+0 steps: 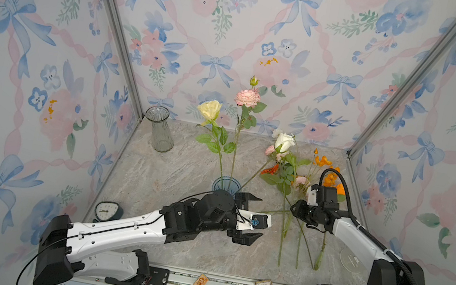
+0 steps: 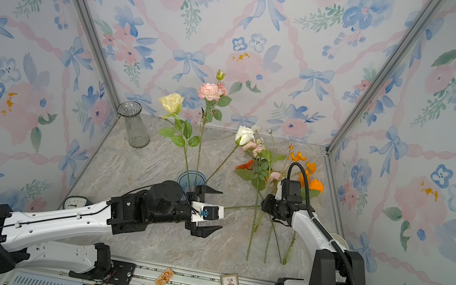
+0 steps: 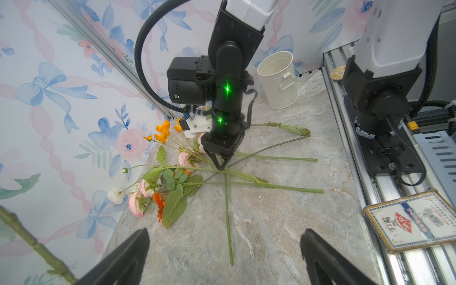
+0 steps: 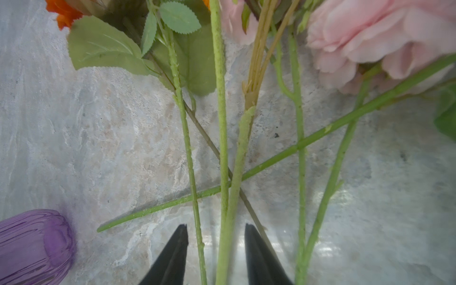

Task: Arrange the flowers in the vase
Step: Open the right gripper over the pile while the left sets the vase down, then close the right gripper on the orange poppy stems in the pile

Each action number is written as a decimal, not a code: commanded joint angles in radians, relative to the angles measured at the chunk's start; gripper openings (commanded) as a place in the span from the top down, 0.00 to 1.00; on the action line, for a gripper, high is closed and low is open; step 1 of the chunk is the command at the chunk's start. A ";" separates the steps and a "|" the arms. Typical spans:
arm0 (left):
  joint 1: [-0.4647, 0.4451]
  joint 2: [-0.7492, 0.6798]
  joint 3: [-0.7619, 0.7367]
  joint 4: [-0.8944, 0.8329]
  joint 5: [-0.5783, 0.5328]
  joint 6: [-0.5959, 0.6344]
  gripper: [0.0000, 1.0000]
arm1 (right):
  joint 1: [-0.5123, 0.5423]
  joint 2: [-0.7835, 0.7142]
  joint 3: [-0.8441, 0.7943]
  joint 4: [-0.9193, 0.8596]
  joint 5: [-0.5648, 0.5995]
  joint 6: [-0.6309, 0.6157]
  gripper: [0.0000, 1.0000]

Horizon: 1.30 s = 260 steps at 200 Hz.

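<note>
Loose flowers [image 1: 284, 177] piled right of ctr in both top views, 3 roses [image 1: 209, 110] already in blue vase [image 1: 225, 184]; likely light, wiry, slick, so grab bare mid-stem, not heads; right gripper [image 4: 216, 230] part-open straddling 2-3 stems [image 4: 223, 148], unpinched; left gripper [image 1: 261, 217] wide open, empty.

The cream rose [image 1: 209, 109], pink rose [image 1: 248, 97], white rose [image 1: 284, 142] and orange poppies [image 1: 323, 161] are borne on green stems [image 4: 223, 123]; the tabletop [image 1: 152, 168] is veined grey-beige, the wallpaper [image 1: 243, 9] patterned with blue bows.

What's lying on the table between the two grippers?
One loose green stem on the table, reaching from the right gripper toward the left gripper; clearest in the left wrist view.
</note>
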 commanded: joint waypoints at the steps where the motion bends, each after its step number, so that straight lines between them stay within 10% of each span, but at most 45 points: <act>1: -0.006 0.008 -0.012 -0.016 -0.005 0.015 0.02 | -0.001 0.041 -0.012 0.031 -0.004 0.003 0.59; 183: -0.011 0.026 -0.007 -0.032 -0.032 0.020 0.02 | 0.039 0.130 0.029 0.012 -0.017 -0.008 1.00; 260: -0.011 0.025 -0.004 -0.036 -0.041 0.020 0.02 | 0.043 -0.076 0.116 -0.199 0.095 -0.079 1.00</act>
